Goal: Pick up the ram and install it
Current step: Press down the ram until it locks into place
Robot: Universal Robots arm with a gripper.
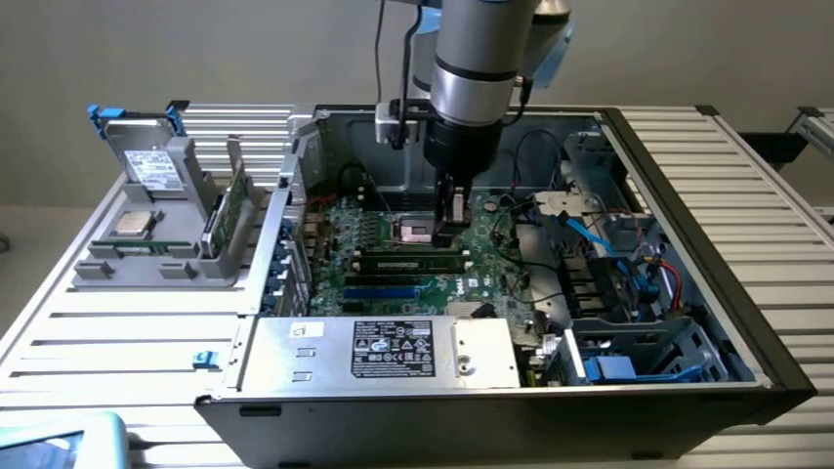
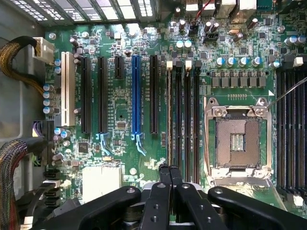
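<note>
Clenched on nothing above the slotted ram (image 2: 169, 115), the gripper (image 2: 170, 173) meets a light, stiff, fragile stick, probably best gripped by its edges.

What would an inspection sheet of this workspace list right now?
Surface: slatted metal table carrying an open computer case.
Job's things: ram lying in a motherboard slot.
Clutter: grey holder with a drive and processor chip.
Pincer: shut, tips at one end of the ram.
Cables: blue and red leads inside the case.
Surroundings: plain wall.
</note>
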